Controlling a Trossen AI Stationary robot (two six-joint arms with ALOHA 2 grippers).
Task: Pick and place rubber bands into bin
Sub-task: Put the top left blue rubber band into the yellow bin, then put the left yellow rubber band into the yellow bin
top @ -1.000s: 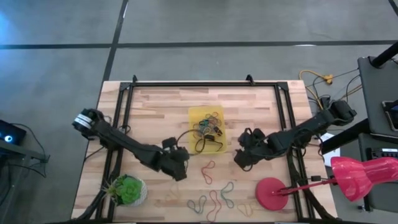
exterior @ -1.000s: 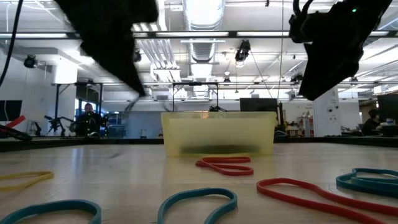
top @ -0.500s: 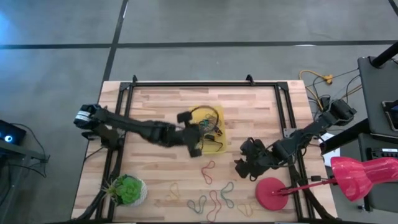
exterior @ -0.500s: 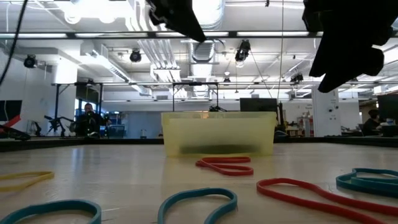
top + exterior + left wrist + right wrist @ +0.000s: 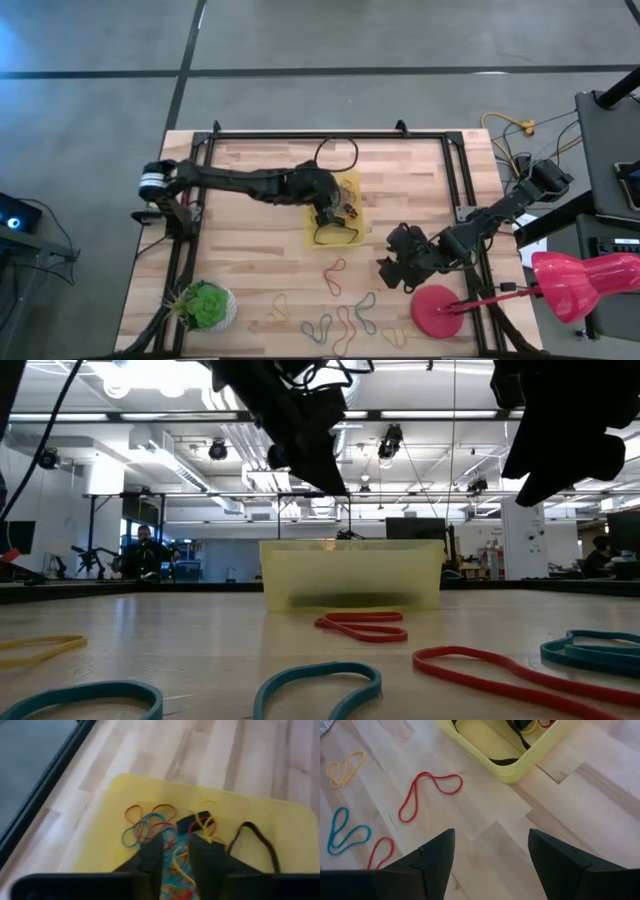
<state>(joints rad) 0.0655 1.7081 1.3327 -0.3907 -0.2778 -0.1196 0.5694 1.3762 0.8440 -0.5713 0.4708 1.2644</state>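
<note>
- Left gripper (image 5: 175, 857) hangs over the bin (image 5: 312, 232) at frame centre, fingers nearly together, opening, with no band pinched.
- Right gripper (image 5: 490, 857), spread wide and empty, waits beside the red band (image 5: 427, 790), lower right of the high view.

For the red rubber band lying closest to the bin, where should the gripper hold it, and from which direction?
Probably from straight above, pinching across one strand at the narrow middle of the red rubber band. It lies flat on the table, so a side approach has nothing to catch. The open right gripper is nearest.
</note>
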